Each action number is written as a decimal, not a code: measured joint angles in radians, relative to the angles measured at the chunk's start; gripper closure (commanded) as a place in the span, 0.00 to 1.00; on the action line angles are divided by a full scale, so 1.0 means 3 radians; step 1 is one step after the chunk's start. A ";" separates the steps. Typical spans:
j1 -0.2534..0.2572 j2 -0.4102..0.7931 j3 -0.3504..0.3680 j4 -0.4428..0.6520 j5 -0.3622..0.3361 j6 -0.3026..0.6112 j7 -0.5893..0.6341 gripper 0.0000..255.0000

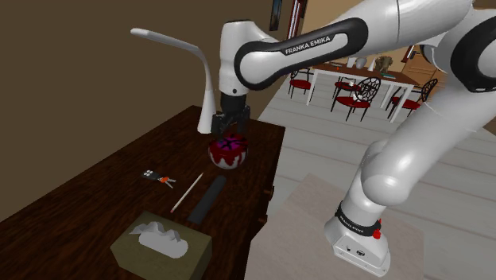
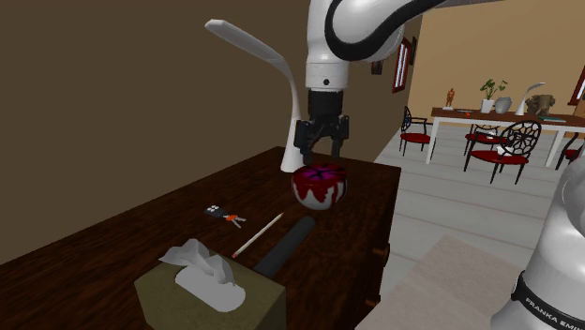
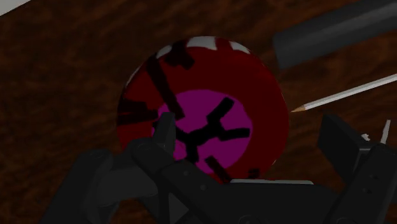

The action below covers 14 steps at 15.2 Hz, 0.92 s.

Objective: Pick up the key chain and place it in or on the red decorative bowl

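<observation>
A: Where is the end effector (image 2: 321,154)?

B: Just above the red decorative bowl (image 2: 320,187), pointing down at its purple centre. Its fingers are spread apart, with nothing between them.

A: And the key chain (image 2: 225,217)?

B: Lying flat on the dark wooden bench (image 2: 112,246), well apart from the bowl, toward the second exterior view's left. A white pencil (image 2: 258,234) lies near it.

The bowl (image 3: 254,83) was deep red with black streaks, a magenta centre and white underside; the table (image 1: 79,187) was dark brown.
</observation>
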 measured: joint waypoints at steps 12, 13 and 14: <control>0.0243 0.1411 0.0383 0.1019 -0.0613 0.0399 0.0762 0.00; 0.0282 0.1511 0.0396 0.1115 -0.0672 0.0398 0.0823 0.00; 0.0326 0.1646 0.0403 0.1252 -0.0742 0.0389 0.0885 0.00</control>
